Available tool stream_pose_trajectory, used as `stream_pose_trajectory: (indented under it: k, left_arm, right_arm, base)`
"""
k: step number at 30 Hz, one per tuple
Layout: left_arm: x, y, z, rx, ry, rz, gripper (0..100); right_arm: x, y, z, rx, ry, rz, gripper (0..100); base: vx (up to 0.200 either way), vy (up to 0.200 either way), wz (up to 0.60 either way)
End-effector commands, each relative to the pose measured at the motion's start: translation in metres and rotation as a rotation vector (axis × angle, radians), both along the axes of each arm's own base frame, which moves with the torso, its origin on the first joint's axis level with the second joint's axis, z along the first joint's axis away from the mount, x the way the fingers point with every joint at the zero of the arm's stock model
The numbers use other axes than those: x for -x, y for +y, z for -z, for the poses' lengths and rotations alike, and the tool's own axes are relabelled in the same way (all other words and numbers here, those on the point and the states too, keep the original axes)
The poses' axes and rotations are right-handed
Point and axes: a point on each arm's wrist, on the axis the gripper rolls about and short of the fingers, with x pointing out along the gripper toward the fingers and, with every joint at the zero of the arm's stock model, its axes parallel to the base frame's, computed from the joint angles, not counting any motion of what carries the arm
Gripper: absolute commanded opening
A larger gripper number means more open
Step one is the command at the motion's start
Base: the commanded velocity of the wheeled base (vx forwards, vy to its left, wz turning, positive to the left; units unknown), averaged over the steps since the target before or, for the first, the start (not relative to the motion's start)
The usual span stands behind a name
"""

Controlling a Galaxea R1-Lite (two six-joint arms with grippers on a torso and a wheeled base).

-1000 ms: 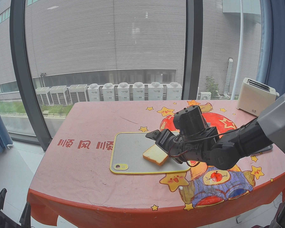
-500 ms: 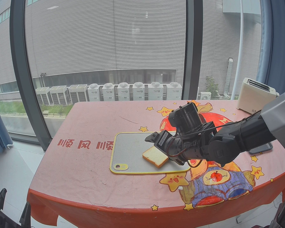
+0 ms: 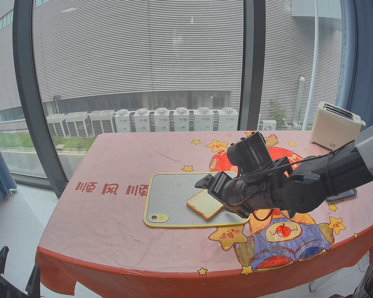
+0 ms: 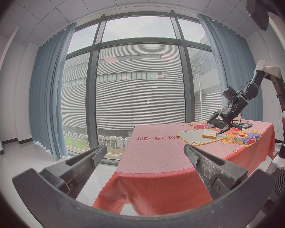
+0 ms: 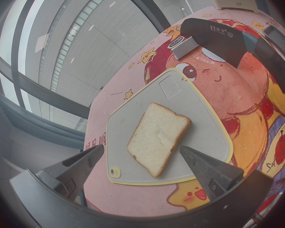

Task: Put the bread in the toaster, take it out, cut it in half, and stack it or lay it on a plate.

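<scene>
a: where is the bread?

b: it lies flat on the board, a little right of the board's middle and toward its near edge. it is one whole slice, uncut, with one corner pointing at that near edge.

a: and the right claw?

b: spread wide and holding nothing. it hangs over the board's right part, tilted down at the bread. in its own wrist view the two fingers stand one to each side of the slice. seen from the left wrist view, it looks apart from the bread. i cannot tell whether the lower finger touches the board.

a: the left claw?

b: wide as well, and empty. it is well apart from the board, out past the table edge on the board's left side and higher than the board.

a: what about the toaster?

b: it stands upright, well apart from the board, out toward the table's far right corner.

a: is there a knife?

b: yes, its dark blade stands on its edge on the table just beyond the board's far right corner. it is between the board and the toaster, and it touches neither the board nor the bread.

a: anything else about the board?

b: it is grey with a yellow rim, and its hanging hole is at the near left corner.
</scene>
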Motion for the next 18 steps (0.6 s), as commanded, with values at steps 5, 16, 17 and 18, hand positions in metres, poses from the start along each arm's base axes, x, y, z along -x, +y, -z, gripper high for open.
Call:
stream_pose_trajectory:
  k: [5, 16, 17, 18]
  left_arm:
    - [-0.001, 0.000, 0.005, 0.001, 0.019, 0.000, 100]
    - [-0.001, 0.000, 0.005, 0.003, 0.019, 0.000, 100]
    - [-0.001, 0.000, 0.005, 0.003, 0.019, 0.000, 100]
    - [-0.001, 0.000, 0.005, 0.003, 0.019, 0.000, 100]
  right_arm:
    - [0.009, -0.006, -0.020, -0.031, -0.036, -0.005, 100]
    - [0.028, -0.022, -0.043, -0.047, -0.087, -0.037, 100]
    - [0.028, -0.023, -0.044, -0.046, -0.092, -0.036, 100]
    - [0.028, -0.024, -0.045, -0.046, -0.093, -0.035, 100]
  base:
    - [0.000, 0.000, 0.00]
    - [0.000, 0.000, 0.00]
    - [0.000, 0.000, 0.00]
    - [0.000, 0.000, 0.00]
